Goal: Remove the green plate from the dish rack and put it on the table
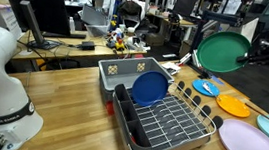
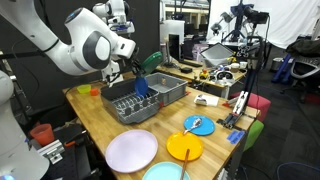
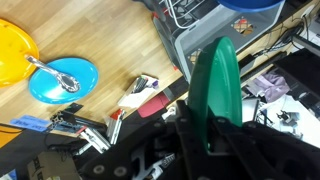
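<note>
- The green plate [image 1: 222,52] is up in the air, clear of the dish rack [image 1: 170,124], standing on edge with the jaws pinched tight on its rim.
- A rim-only hold like that looks slippery to me; tipping it flat could let the plate swivel or drop.
- The counter [image 1: 68,88] below is crowded: a light blue plate [image 3: 65,78], an orange plate [image 3: 12,55] and small loose items [image 3: 80,125]. Coming down without choosing a bare patch risks landing on them.
- A low swing could clip the dark blue plate [image 1: 150,87] upright in the rack.
- The arm [image 2: 90,45] is raised and stretched out above rack height, wrist turned sideways.
</note>
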Available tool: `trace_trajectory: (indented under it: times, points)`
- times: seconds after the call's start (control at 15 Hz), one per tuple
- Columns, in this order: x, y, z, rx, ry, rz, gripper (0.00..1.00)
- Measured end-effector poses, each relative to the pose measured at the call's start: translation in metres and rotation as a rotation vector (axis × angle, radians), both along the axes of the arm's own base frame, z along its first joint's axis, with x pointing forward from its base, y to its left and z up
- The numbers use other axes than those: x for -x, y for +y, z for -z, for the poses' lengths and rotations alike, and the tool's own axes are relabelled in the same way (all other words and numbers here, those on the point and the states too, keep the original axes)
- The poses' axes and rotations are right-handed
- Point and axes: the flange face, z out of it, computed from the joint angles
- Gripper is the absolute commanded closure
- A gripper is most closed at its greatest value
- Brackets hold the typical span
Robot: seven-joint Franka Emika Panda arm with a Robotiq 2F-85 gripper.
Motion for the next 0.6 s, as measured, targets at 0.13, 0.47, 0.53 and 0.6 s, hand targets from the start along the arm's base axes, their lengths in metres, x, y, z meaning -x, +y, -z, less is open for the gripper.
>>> trace_trajectory:
  times: [0.13,0.47,0.53,0.6]
  points:
    - [0.000,0.001,0.001,-0.014,0.007,0.009,0.96]
    - [0.005,0.010,0.020,-0.129,0.094,0.057,0.96]
    - [0.005,0.006,0.025,-0.153,0.114,0.082,0.96]
    - [0.005,-0.002,0.029,-0.171,0.129,0.111,0.96]
